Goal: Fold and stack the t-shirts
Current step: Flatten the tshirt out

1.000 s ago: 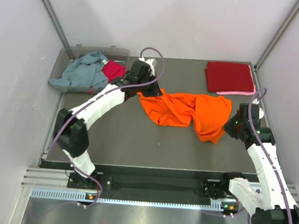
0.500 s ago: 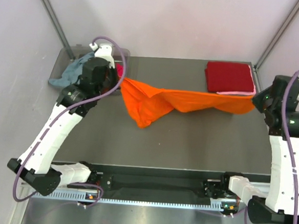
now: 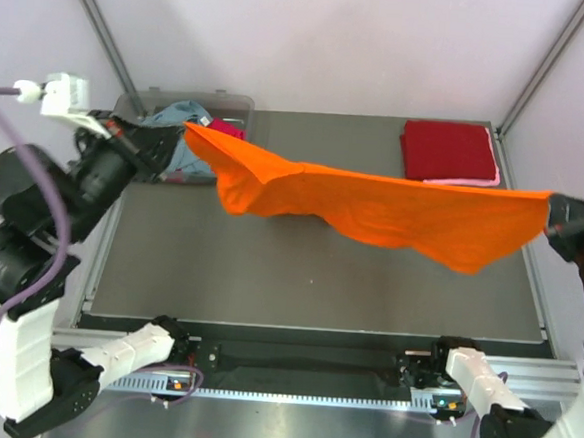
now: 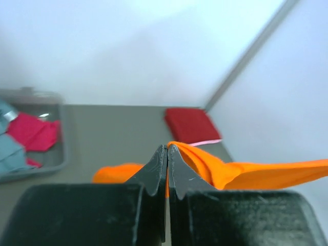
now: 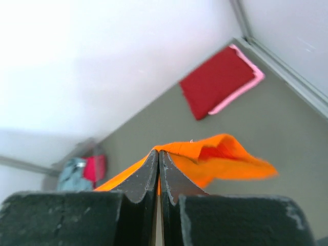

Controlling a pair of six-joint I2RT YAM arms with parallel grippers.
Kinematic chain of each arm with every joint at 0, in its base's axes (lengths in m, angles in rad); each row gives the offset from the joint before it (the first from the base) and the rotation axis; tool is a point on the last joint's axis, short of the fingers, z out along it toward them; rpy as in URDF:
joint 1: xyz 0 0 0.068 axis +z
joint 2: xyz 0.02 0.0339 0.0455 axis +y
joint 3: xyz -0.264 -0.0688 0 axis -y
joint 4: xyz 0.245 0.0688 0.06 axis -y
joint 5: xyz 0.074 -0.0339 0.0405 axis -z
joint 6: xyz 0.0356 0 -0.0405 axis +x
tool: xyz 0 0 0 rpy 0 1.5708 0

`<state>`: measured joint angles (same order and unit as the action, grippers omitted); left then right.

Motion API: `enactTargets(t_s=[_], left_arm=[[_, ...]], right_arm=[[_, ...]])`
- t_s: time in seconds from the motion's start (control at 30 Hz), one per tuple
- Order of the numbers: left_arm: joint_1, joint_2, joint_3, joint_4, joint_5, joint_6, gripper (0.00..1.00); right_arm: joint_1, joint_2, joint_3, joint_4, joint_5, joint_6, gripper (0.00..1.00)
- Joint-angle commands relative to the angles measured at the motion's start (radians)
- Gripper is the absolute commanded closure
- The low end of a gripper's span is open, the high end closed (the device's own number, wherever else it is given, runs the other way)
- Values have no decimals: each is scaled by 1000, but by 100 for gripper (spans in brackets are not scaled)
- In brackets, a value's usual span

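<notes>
The orange t-shirt (image 3: 373, 205) hangs stretched in the air above the table, held at both ends. My left gripper (image 3: 183, 128) is shut on its left end, high at the back left; the cloth shows at its fingertips in the left wrist view (image 4: 215, 166). My right gripper (image 3: 551, 209) is shut on its right end at the right edge; the cloth shows there in the right wrist view (image 5: 215, 154). A folded dark red t-shirt (image 3: 447, 150) lies on a pink one (image 3: 465, 181) at the back right. Grey-blue (image 3: 174, 121) and magenta (image 3: 228, 129) t-shirts lie in the bin.
The clear plastic bin (image 3: 245, 105) sits at the table's back left corner. The grey table (image 3: 298, 280) spreads under the hanging shirt. Pale walls with metal posts close in the left, right and back sides.
Both arms have risen and spread apart. The orange t-shirt went from lying crumpled on the table to hanging stretched out in the air between the two grippers.
</notes>
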<state>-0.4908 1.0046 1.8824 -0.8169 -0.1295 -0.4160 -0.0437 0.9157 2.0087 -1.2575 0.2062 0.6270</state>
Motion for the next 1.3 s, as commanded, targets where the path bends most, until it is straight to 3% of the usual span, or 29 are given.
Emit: enactTargets(t_s=[0.0,0.13,0.3,0.37,0.53,0.63,0.73,0.77,0.87,0.93,0.97,1.1,1.13,1.27], left_arm=[[4,-15,70,-40,123,-70,100],[4,12,144,-90,153,-49,100],[4,118,43,-22,36,20,100],[4,181,14,10,47,33,100],[37,385,-25,188,-24,63,100],[116,537,73,292,-109,71,100],[155,600,163,375,-179,53,100],[158,604,199,386,-179,52,100],[158,612,374,409,-138,71,100],[158,592,428,423,-89,69,100],[156,573,416,430,-66,60,100],[156,351,128,525,57,16,100],[155,306,-43,559,91,-7,100],[155,68,-450,694,241,-89,100]], right_arm=[[-15,-35,100,-89,-102,17,100],[-15,-92,30,-42,-143,54,100],[-15,-75,-191,182,-113,40,100],[-15,-26,-304,335,-91,4,100],[-15,193,-377,556,-60,-32,100],[-15,375,-245,566,-28,5,100],[-24,561,38,488,-19,-9,100],[-31,604,237,451,-25,-12,100],[-61,722,611,284,-13,-9,100],[-82,627,569,309,59,6,100],[-90,568,397,352,62,7,100],[-111,321,15,487,93,-36,100],[-113,261,-37,491,105,-70,100],[-114,128,-308,443,150,-127,100]])
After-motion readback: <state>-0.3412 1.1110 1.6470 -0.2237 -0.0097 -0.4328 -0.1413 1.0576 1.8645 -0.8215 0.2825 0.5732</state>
